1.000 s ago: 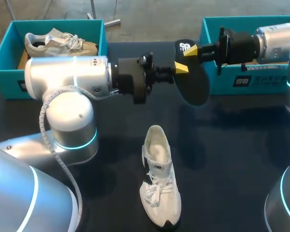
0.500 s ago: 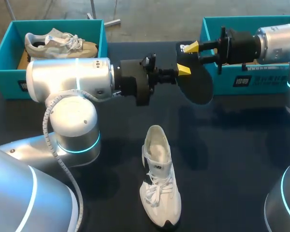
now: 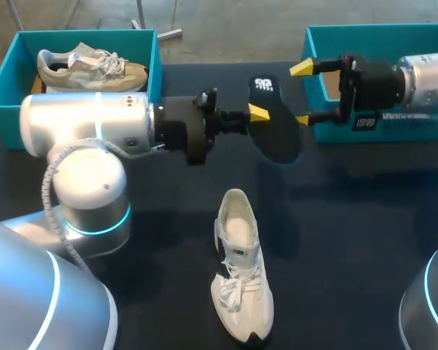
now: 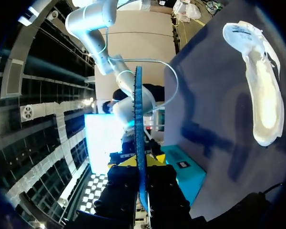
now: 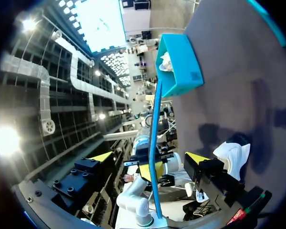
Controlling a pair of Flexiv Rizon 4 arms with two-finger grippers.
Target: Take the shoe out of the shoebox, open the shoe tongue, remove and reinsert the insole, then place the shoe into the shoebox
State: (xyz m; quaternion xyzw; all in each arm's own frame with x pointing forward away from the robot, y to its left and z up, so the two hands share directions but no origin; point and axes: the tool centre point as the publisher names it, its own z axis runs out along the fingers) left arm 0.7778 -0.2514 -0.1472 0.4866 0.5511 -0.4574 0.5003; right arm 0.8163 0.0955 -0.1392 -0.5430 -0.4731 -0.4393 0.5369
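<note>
black insole (image 3: 281, 133) pinched in left gripper (image 3: 258, 114); right gripper (image 3: 302, 93) spread wide just beside it; white shoe (image 3: 242, 268) well apart.

silver cylindrical left arm (image 3: 87, 124) and right arm (image 3: 427, 73), cyan light rings at the joints, black wrists, yellow-tipped fingers (image 3: 258, 113); what looks like a ribbed grey cable (image 3: 45, 204) beside the left.

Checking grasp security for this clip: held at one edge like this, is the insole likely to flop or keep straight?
Probably fairly stiff: the insole, pinched by the left end effector alone, shows no droop edge-on in the wrist view. Thin, so likely light. It might pivot in that small grip.
</note>
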